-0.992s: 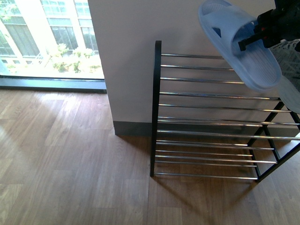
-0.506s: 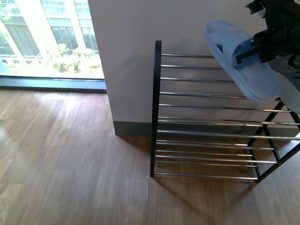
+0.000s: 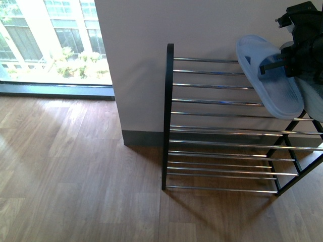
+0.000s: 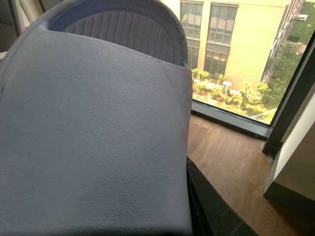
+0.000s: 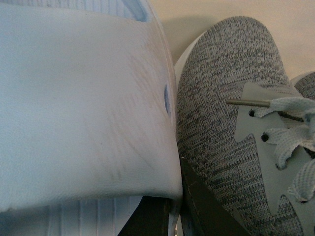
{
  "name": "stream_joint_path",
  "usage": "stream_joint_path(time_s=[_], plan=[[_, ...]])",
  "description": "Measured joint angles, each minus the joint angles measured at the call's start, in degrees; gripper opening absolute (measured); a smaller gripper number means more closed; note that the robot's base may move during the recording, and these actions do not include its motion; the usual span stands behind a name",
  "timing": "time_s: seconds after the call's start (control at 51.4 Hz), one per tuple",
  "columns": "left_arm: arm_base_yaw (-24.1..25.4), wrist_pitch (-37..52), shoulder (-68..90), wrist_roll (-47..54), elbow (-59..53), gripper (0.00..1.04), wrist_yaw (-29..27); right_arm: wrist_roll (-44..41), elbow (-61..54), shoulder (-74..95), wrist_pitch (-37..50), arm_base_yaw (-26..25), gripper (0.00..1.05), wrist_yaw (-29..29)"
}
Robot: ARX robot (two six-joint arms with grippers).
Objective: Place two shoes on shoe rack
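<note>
My right gripper (image 3: 285,63) is shut on a light blue slipper (image 3: 270,75), held tilted over the right part of the shoe rack's (image 3: 169,116) top chrome bars. In the right wrist view this light blue slipper (image 5: 83,108) fills the left half of the frame, and a grey knit sneaker (image 5: 221,128) with pale laces lies right beside it, with a sliver of a second one (image 5: 307,83) past it. What the sneakers rest on is hidden. My left gripper (image 4: 187,206) is shut on a blue slipper (image 4: 93,128) that covers most of the left wrist view. The left arm is outside the front view.
The rack stands against a white wall (image 3: 136,65) with a grey skirting. Wooden floor (image 3: 75,171) spreads to the left and in front. A floor-to-ceiling window (image 3: 50,45) lies at the back left. The rack's lower tiers (image 3: 222,166) hold nothing in the part I see.
My right gripper has carried the light blue slipper down and to the right, closer to the rack's top bars.
</note>
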Motion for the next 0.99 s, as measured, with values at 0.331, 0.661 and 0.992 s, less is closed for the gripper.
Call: stream_joint_path(time_s=[0.331, 0.661, 0.992], plan=[[0.0, 0.0, 0.0, 0.0, 0.0, 0.02, 0.0, 1.1, 0.7, 0.5, 1.4, -0.3, 0.02, 1.5], [0.0, 0.0, 0.0, 0.0, 0.0, 0.02, 0.0, -1.1, 2.3, 0.2, -4.0, -1.2, 0.43, -0.8], [0.0, 0.0, 0.0, 0.0, 0.0, 0.02, 0.0, -9.8, 6.4, -3.9, -12.9, -2.2, 0.86, -3.7]])
